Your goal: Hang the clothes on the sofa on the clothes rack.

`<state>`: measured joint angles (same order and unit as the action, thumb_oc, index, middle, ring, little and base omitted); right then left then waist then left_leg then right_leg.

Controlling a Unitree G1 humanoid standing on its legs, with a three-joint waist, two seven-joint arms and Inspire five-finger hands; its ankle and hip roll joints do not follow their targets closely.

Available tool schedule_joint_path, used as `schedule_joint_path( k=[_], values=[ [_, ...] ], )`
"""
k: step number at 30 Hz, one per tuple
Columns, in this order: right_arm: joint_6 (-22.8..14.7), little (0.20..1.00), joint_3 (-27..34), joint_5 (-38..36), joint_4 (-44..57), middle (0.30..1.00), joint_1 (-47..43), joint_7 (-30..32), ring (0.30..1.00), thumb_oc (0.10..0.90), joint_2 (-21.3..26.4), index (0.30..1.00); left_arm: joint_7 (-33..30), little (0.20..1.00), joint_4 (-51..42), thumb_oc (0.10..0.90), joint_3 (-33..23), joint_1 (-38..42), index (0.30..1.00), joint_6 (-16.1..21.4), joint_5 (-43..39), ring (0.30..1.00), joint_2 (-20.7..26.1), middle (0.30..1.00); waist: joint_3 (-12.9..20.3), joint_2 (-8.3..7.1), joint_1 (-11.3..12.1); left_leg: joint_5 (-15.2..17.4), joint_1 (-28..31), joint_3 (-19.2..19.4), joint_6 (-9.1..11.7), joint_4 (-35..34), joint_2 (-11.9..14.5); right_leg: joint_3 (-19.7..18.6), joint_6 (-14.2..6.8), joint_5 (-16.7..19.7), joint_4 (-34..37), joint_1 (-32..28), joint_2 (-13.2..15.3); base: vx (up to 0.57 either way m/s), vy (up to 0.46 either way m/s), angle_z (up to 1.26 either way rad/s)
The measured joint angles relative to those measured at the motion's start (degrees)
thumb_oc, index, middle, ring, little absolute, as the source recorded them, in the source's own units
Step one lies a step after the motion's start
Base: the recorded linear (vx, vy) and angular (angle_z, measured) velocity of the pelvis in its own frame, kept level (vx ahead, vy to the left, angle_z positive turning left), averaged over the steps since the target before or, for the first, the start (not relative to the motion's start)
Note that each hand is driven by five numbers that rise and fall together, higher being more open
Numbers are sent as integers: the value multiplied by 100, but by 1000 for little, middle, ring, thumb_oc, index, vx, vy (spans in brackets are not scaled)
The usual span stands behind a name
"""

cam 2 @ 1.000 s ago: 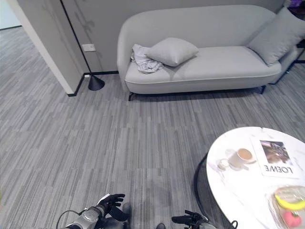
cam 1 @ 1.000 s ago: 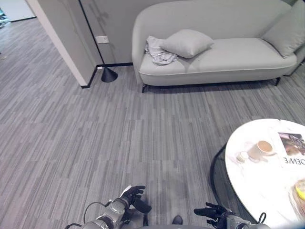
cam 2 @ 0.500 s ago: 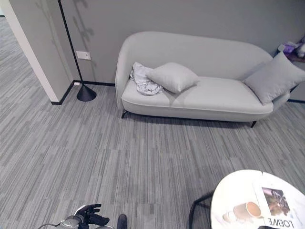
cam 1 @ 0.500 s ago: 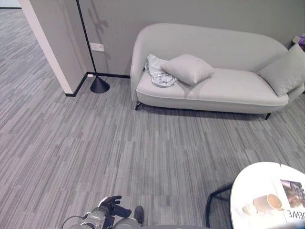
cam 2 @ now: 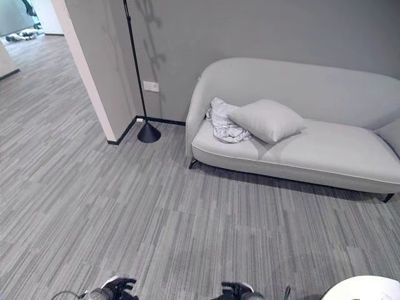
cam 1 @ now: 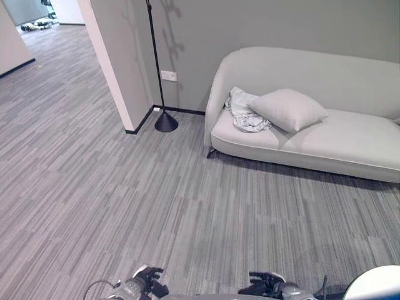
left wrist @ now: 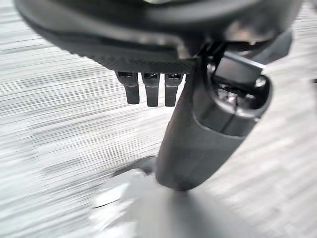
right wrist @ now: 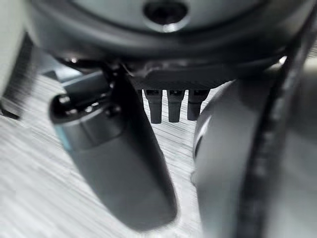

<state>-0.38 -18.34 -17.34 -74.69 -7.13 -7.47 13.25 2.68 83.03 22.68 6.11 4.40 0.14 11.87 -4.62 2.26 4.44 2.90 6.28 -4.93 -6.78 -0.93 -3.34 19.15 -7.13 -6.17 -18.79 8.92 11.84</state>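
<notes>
You had barely begun: the clothes (cam 1: 245, 117) lay crumpled at the sofa's (cam 1: 325, 140) left end, far off. Left hand (left wrist: 148, 89) and right hand (right wrist: 171, 105) hung relaxed, fingers straight, empty.

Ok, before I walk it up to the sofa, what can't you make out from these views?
- Clothes: crumpled against the sofa arm, partly tucked behind the cushion; what garment, or how many, is unclear.
- Sofa's far end: cut off by the left eye view's edge.
- Left hand and right hand: low at the eye views' bottom edge; the blurred wrist views show relaxed, empty fingers.
</notes>
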Motion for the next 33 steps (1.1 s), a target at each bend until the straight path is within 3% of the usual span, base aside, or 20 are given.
schedule_joint_path(
  k=[1, 4, 5, 6, 7, 9, 11, 13, 16, 17, 19, 21, 23, 26, 28, 29, 30, 31, 32, 33],
  values=[
    [-65, 900, 155, -335, -70, 900, -44, -36, 900, 800, -96, 900, -4, 900, 286, 800, -53, -12, 900, -14, 3, 900, -11, 900, -28, -86, -172, 27, 70, -123, 60, 9, 32, -583, -221, 200, 1402, 12, -321, 262, -65, 56],
    [-174, 900, 612, -872, 18, 900, -31, -124, 900, 800, -266, 900, -33, 900, 405, 800, -110, -229, 900, 6, 6, 900, 28, 900, -95, -312, -507, 331, 442, -409, 107, -127, -77, -1401, -240, 856, 2077, 567, -346, 412, -141, 51],
    [-169, 900, 909, -1129, -87, 900, -49, -176, 900, 800, -324, 900, -41, 900, 478, 800, -95, -252, 900, 9, 8, 900, 32, 900, -37, -372, -510, 435, 561, -556, 141, -166, -65, -1455, -231, 1006, 2054, 598, -338, 387, -169, 81],
    [-127, 900, 1039, -1312, -215, 900, 31, -171, 900, 800, -357, 900, -64, 900, 463, 800, -25, -359, 900, 9, 35, 900, 71, 900, 107, -447, -540, 570, 725, -740, 198, -212, -26, -1312, -143, 944, 1994, 559, -288, 386, -187, 77],
    [-128, 900, 1119, -1357, -337, 900, 11, -171, 900, 800, -342, 900, -89, 900, 434, 800, 3, -476, 900, 34, 34, 900, 85, 900, 190, -479, -512, 688, 970, -822, 337, -307, 104, -1280, -4, 1240, 1749, 545, -338, 412, -212, 67],
    [-78, 900, 1105, -1334, -582, 900, 12, -104, 900, 800, -138, 900, -100, 900, 433, 800, 79, -590, 900, 29, 52, 900, -30, 900, 335, -161, -521, 889, 1027, -854, 615, -158, 541, -1024, 205, 1504, 1639, 405, -648, 359, -207, 54],
    [76, 900, 1105, -1262, -867, 900, 53, -45, 900, 800, -3, 900, -105, 900, 410, 800, 128, -643, 900, 41, 49, 900, -83, 900, 407, 3, -465, 802, 1004, -704, 797, 141, 770, -809, 424, 1525, 1816, 105, -856, 298, -160, 44],
    [198, 900, 962, -1227, -940, 900, 261, -11, 900, 800, -5, 900, -112, 900, 462, 800, 127, -690, 900, 41, 50, 900, -104, 900, 427, -64, -450, 701, 862, -520, 1017, 939, 830, -714, 591, 1537, 2311, -413, -1021, 317, -197, 8],
    [133, 900, 580, -1088, -644, 900, 304, 37, 900, 800, 22, 900, -150, 900, 461, 800, 121, -619, 900, 13, 90, 900, -110, 900, 438, -47, -465, 575, 490, -450, 1245, 1927, 890, -739, 851, 1398, 2405, -633, -1203, 324, -241, -18],
    [120, 900, 340, -976, -544, 900, 273, 63, 900, 800, 22, 900, -173, 900, 454, 800, 124, -552, 900, -15, 160, 900, -98, 900, 410, -74, -476, 358, 179, -416, 1515, 2672, 915, -731, 1025, 1276, 2403, -778, -1258, 195, -162, 1],
    [126, 900, 182, -725, -550, 900, 216, 73, 900, 800, -1, 900, -203, 900, 326, 800, 138, -391, 900, -86, 296, 900, -5, 900, 334, -189, -450, 141, -341, -195, 1470, 3716, 1068, -702, 1202, 1081, 2406, -1009, -1281, 186, -210, 26],
    [138, 900, -9, -531, -550, 900, 68, 93, 900, 800, -18, 900, -297, 900, 202, 800, 191, -181, 900, -109, 358, 900, 165, 900, 243, -304, -362, -43, -785, 227, 1275, 4037, 1436, -624, 1288, 921, 2395, -1162, -1222, 235, -172, 27],
    [140, 900, -45, -530, -586, 900, -50, 137, 900, 800, -62, 900, -335, 900, 35, 800, 233, -66, 900, -100, 417, 900, 406, 900, 76, -479, -258, -73, -1023, 769, 1191, 3765, 1772, -587, 1280, 861, 2397, -1324, -1077, 210, -23, 17],
    [105, 900, -33, -537, -503, 900, -118, 158, 900, 800, -42, 900, -312, 900, -53, 800, 45, -46, 900, -31, 165, 900, 469, 900, -10, -523, -86, -1, -1365, 1024, 1211, 2554, 1446, -561, 1172, 662, 2439, -1491, -837, 222, 36, 14],
    [100, 900, -31, -534, -556, 900, -95, 160, 900, 800, -56, 900, -293, 900, -24, 800, -78, -21, 900, 28, -60, 900, 319, 900, -105, -519, 16, -139, -1419, 1070, 1191, 1369, 967, -491, 1052, 569, 2443, -1590, -700, 274, 41, 28],
    [125, 900, -25, -522, -716, 900, -59, 165, 900, 800, -26, 900, -242, 900, 6, 800, -113, -19, 900, 41, -245, 900, 155, 900, -107, -405, 90, -481, -1439, 1063, 1164, 264, 568, -424, 906, 473, 2442, -1597, -663, 317, 38, 18],
    [130, 900, -23, -476, -787, 900, -46, 153, 900, 800, -17, 900, -215, 900, 4, 800, -123, -44, 900, 42, -291, 900, 67, 900, -115, -286, 201, -579, -1462, 1066, 1156, -101, 471, -428, 844, 435, 2442, -1626, -711, 314, 30, -1],
    [130, 900, -19, -381, -857, 900, -11, 164, 900, 800, -37, 900, -159, 900, 32, 800, -164, -160, 900, 43, -317, 900, -81, 900, -69, -60, 309, -654, -1524, 1053, 1210, -471, 436, -483, 718, 355, 2446, -1741, -828, 326, 28, -44],
    [126, 900, -15, -359, -891, 900, 10, 170, 900, 800, -107, 900, -114, 900, 92, 800, -323, -260, 900, 27, -457, 900, -173, 900, -57, -13, 408, -966, -1380, 1146, 1284, -450, 433, -678, 642, 280, 2444, -1788, -815, 308, 29, -50],
    [119, 900, -39, -341, -887, 900, 23, 168, 900, 800, -145, 900, -104, 900, 82, 800, -393, -392, 900, 31, -533, 900, -170, 900, -50, -59, 490, -956, -1382, 1264, 1291, -383, 413, -710, 607, 266, 2441, -1835, -810, 330, 36, -56]
  ],
)
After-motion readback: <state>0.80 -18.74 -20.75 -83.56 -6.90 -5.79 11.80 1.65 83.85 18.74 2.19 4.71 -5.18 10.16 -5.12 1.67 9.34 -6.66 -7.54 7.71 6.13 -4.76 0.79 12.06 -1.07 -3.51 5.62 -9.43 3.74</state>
